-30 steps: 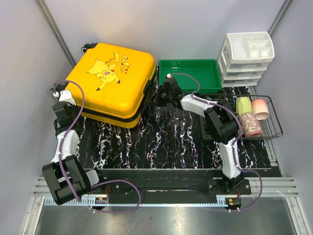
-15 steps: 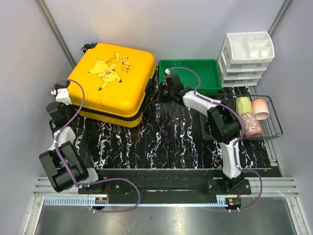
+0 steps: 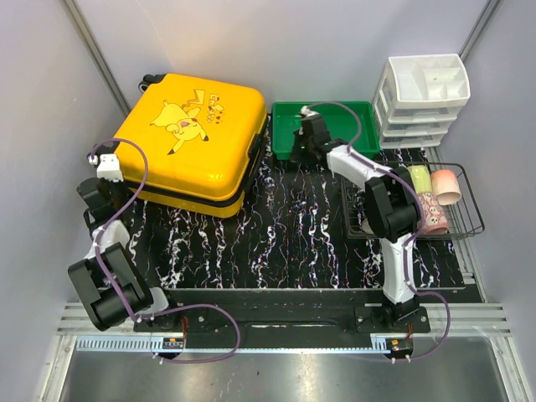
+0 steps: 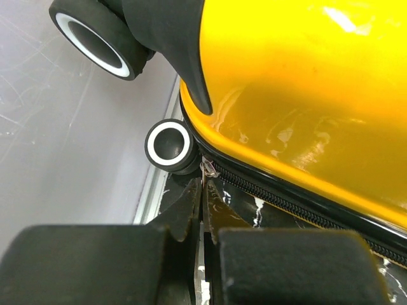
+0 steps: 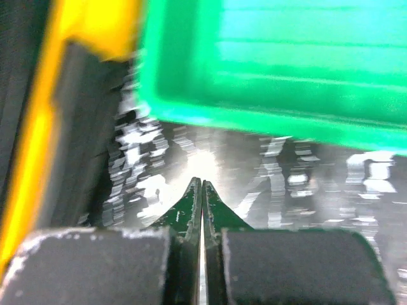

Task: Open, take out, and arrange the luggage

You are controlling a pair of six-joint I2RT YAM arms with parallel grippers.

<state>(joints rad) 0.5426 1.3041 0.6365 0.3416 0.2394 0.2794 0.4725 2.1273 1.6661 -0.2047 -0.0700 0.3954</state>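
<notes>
Closed yellow luggage (image 3: pixel 188 138) lies at the desk's far-left corner. Left jaws are together at its zip pull (image 4: pixel 205 169); right jaws are together, empty, beside the green tray (image 5: pixel 286 76). The pull could slip free, leaving it zipped.

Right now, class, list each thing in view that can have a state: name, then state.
Pikachu suitcase, closed, lying flat, zipped along the visible edge.
Left hand, shut at the zipper pull.
Right hand, shut, holding nothing.
Green tray, upright beside the suitcase.
White drawer unit, drawers pushed in.
Cups, lying on their sides in the wire basket.
</notes>
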